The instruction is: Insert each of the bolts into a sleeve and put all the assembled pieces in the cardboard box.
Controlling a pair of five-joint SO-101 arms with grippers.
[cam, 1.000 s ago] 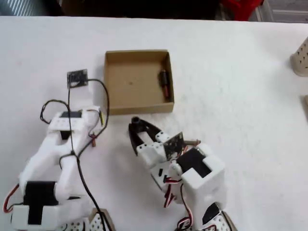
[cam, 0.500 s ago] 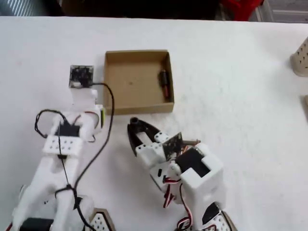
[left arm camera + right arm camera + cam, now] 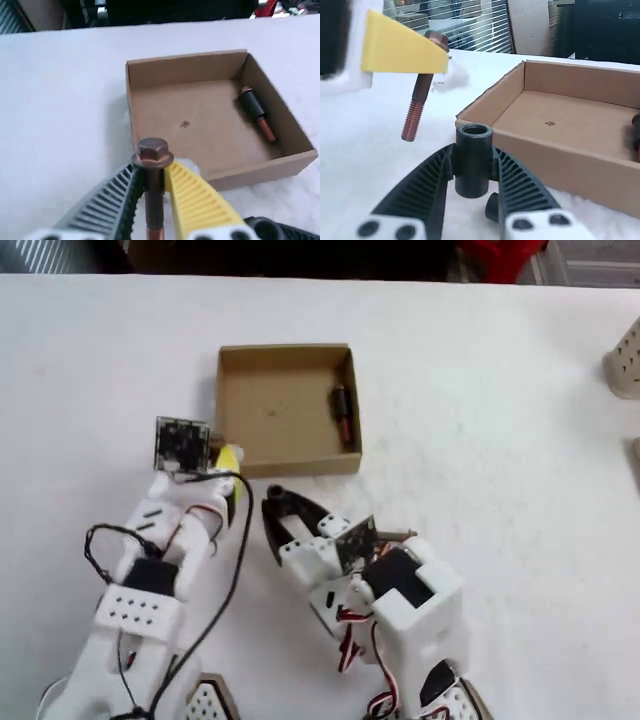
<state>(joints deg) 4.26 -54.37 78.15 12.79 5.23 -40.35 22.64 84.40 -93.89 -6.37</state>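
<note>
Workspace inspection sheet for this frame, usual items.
Surface: white table.
Job's things: cardboard box holds one assembled piece by a side wall.
Clutter: beige perforated block at the table's edge.
Tools: left tool shut on bolt, threads down; right tool shut on upright sleeve.
Cables: black cable loops along left arm; red and black wires on right arm.
Surroundings: window blinds behind the table.
</note>
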